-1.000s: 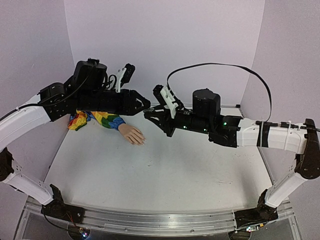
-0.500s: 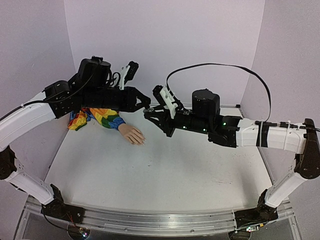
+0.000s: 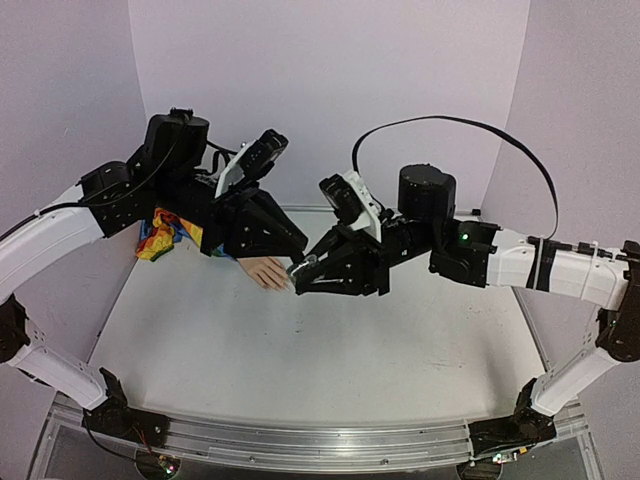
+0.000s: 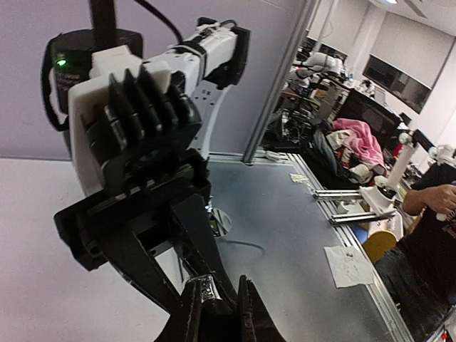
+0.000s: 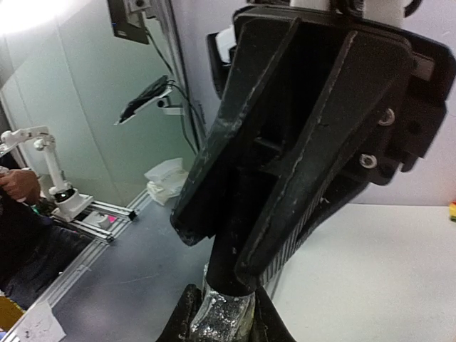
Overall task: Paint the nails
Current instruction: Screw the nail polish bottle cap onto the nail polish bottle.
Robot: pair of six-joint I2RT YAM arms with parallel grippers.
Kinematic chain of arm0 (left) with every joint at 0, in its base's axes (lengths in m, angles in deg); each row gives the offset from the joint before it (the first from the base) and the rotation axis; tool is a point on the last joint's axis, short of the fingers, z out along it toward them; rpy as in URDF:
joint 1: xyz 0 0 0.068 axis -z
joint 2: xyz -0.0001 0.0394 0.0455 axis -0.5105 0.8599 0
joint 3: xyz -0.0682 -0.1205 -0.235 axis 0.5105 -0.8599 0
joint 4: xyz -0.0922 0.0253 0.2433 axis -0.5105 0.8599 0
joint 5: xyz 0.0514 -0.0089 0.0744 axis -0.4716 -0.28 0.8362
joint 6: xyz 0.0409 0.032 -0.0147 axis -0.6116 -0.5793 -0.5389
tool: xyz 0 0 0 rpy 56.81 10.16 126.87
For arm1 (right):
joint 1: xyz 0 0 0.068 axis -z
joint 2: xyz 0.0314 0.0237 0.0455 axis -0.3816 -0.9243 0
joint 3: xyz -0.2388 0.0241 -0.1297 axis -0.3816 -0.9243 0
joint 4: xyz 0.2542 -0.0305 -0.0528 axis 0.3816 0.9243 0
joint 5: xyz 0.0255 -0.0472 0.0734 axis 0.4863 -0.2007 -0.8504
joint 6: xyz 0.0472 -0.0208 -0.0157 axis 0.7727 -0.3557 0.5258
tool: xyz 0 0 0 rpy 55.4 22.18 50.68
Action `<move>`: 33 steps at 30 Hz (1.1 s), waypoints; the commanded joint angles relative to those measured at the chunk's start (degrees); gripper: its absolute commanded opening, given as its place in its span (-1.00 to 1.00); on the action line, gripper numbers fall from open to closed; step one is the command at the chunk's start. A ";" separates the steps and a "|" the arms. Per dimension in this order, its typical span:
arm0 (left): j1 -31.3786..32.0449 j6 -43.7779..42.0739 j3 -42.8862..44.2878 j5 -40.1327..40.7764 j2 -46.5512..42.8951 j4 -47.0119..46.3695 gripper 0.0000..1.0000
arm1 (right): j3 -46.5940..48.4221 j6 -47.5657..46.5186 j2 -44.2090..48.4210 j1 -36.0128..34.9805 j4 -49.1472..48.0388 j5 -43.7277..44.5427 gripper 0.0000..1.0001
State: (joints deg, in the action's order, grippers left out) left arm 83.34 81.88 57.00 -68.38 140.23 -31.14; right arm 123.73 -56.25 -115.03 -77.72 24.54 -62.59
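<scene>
The pale peach fake hand (image 3: 262,270) lies at the table's back left, its rainbow sleeve (image 3: 165,240) under my left arm. Its nails are too small to make out, and the fingertips are partly covered by the gripper tips. My left gripper (image 3: 293,262) and right gripper (image 3: 305,276) meet tip to tip just above those fingers. In the right wrist view my right gripper (image 5: 223,296) is shut on a small glittery bottle (image 5: 224,317). The bottle's black cap (image 5: 231,260) runs up between the left gripper's fingers. My left gripper (image 4: 217,285) is shut on that cap, with the bottle's neck (image 4: 204,290) glinting beside it.
The white table (image 3: 330,350) has pale walls at the back and sides. A black cable (image 3: 450,125) loops above the right arm. Both arm bases sit on the metal rail (image 3: 300,440) at the near edge.
Both grippers, tips together, have tilted down and come forward from mid-air at the back to just over the fake hand's fingers. The left jaws have closed.
</scene>
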 commanded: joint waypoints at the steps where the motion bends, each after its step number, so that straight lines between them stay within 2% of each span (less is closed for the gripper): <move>1: 1.76 -0.28 1.15 -7.12 -1.94 1.03 -1.00 | 1.19 -3.23 2.51 -1.36 -10.66 -2.44 -1.00; 2: 1.76 0.43 1.22 -2.37 -2.66 1.26 -1.00 | 0.38 -5.14 3.15 -1.29 -9.89 1.31 -1.00; 3: 1.76 1.40 1.24 1.88 -3.41 1.67 -0.90 | -0.31 -7.58 3.69 -1.23 -8.89 4.56 -1.00; 5: 1.76 4.03 0.79 11.37 -5.38 2.36 -0.26 | -1.13 -11.57 4.47 -1.13 -6.92 12.65 -1.00; 6: 1.76 5.47 0.40 16.46 -6.45 2.62 0.00 | -1.39 -13.55 4.62 -1.13 -5.86 16.69 -1.00; 8: 1.76 8.03 -0.93 24.72 -8.63 3.02 0.34 | -2.18 -16.55 4.74 -1.08 -5.09 26.02 -1.00; 12: 1.72 16.42 -2.06 43.47 -10.92 4.41 0.70 | -2.26 -19.95 2.83 -1.09 -5.06 41.18 -1.00; 14: 1.60 23.56 -0.84 52.01 -10.08 6.61 0.74 | -1.81 -20.72 1.68 -1.10 -5.39 45.86 -1.00; 16: 1.35 30.16 -0.57 55.34 -9.46 7.05 0.74 | -1.50 -20.51 0.49 -1.14 -6.58 48.80 -1.00; 20: 1.32 34.10 0.09 53.02 -7.16 3.01 0.61 | -1.23 -19.36 -1.19 -1.17 -9.74 51.80 -1.00; 27: 1.39 35.68 -0.56 50.22 -4.87 -3.73 0.43 | -0.48 -19.03 -2.20 -1.22 -9.55 52.53 -1.00; 33: 1.49 36.30 -0.61 49.25 -2.48 -5.04 0.16 | -0.68 -18.94 -2.02 -1.23 -9.57 52.22 -1.00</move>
State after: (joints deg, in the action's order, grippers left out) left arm 84.72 116.94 54.99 -18.44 136.67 -31.73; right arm 121.09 -74.90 -117.94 -78.77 19.82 -11.22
